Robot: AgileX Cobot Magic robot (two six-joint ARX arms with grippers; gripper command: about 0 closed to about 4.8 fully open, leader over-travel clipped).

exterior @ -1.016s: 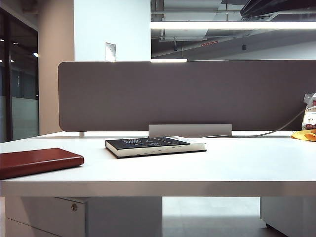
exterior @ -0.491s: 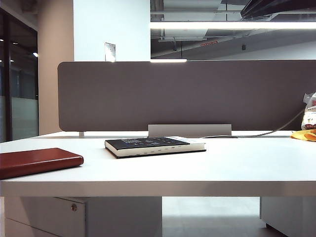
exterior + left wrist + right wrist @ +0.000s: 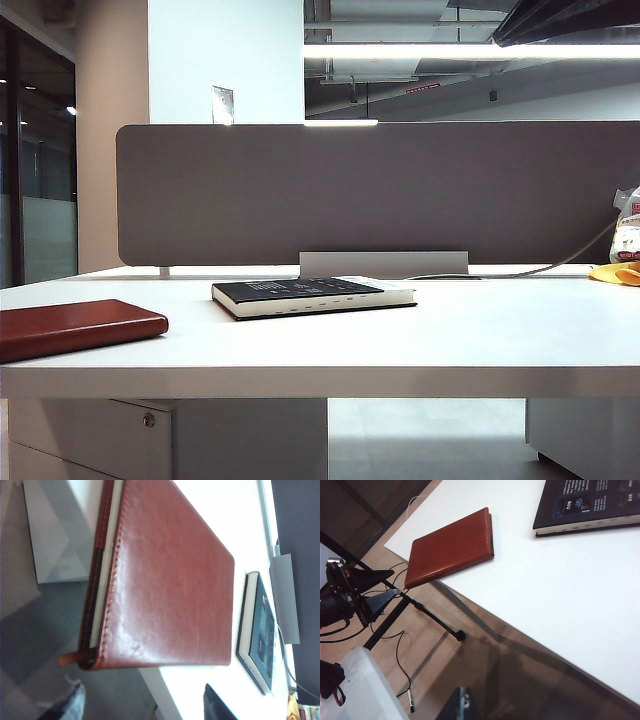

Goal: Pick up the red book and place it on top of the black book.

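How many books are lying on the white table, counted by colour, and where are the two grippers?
Red book: 1, overhanging the table corner.
Black book: 1, apart from it.
Total: 2 books.
Left gripper: open, off the table edge, facing the red book.
Right gripper: only a tip shows, off the table's near edge; state unclear.

open table [image 3: 480, 335] btwn books, divider [image 3: 380, 190] behind

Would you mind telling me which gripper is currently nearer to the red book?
Left. The left gripper hovers open just off the red book, which fills its view. The right gripper sits farther back, off the table edge, the book small in its view.
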